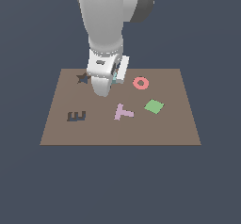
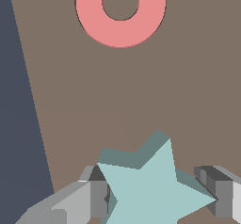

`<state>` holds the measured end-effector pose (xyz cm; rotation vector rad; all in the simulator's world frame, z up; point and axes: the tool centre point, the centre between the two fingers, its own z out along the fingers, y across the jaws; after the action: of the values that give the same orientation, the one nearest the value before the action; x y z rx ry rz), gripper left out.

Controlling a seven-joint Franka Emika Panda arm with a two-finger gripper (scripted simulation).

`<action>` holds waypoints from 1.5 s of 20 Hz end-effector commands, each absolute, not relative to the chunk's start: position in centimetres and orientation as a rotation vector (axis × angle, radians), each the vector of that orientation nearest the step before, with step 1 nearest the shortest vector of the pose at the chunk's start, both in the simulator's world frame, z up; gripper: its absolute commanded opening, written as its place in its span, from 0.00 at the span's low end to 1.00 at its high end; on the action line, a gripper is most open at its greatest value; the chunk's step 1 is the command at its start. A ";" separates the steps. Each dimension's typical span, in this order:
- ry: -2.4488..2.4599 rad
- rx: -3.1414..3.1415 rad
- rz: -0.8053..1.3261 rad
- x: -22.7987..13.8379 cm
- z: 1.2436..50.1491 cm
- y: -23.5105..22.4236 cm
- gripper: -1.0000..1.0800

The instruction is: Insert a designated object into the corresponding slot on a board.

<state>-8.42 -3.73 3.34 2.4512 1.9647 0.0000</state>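
1. in the wrist view the gripper [image 2: 162, 197] fills the near edge, one finger [image 2: 94, 197] on one side of the teal star [image 2: 150, 188] and the other finger on the opposite side.
2. the jaws are closed onto the star: one finger meets its edge, and a star point reaches the other finger.
3. the star's flat pale face is toward the camera, with its darker side walls showing along the upper points.
4. beyond the star lies bare brown board [image 2: 141, 86], and farther still the pink ring [image 2: 120, 9], well apart from the star.
5. in the exterior view, nearest the camera on the board [image 1: 141, 133] are the dark e-shaped recess [image 1: 76, 116] at the exterior view's left, the pink t piece [image 1: 123, 111] in the middle, and the green square [image 1: 154, 106] to the right.
6. farther back, the arm's hand [image 1: 104, 75] stands over the board, a sliver of teal showing at its side.
7. the dark star-shaped slot [image 1: 83, 78] is just beside the hand on the exterior view's left; the ring [image 1: 140, 83] lies to the right.
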 end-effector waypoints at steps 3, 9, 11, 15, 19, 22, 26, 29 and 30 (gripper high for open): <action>1.960 2.455 0.000 -8.4 3.3 -3.8 0.00; 1.891 2.509 0.000 -8.1 3.4 -4.1 0.00; 1.848 2.540 0.000 -8.0 3.4 -4.3 0.00; 1.732 2.621 0.000 -7.6 3.4 -4.8 0.00; 1.571 2.721 0.001 -7.1 3.5 -5.6 0.00; 1.418 2.804 0.001 -6.8 3.5 -6.3 0.00; 1.167 2.918 0.001 -6.5 3.6 -7.6 0.00; 0.943 2.998 0.001 -6.4 3.7 -8.7 0.00; 0.864 3.021 0.001 -6.4 3.7 -9.1 0.00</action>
<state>-6.45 -8.53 3.66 2.9848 0.9828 0.0008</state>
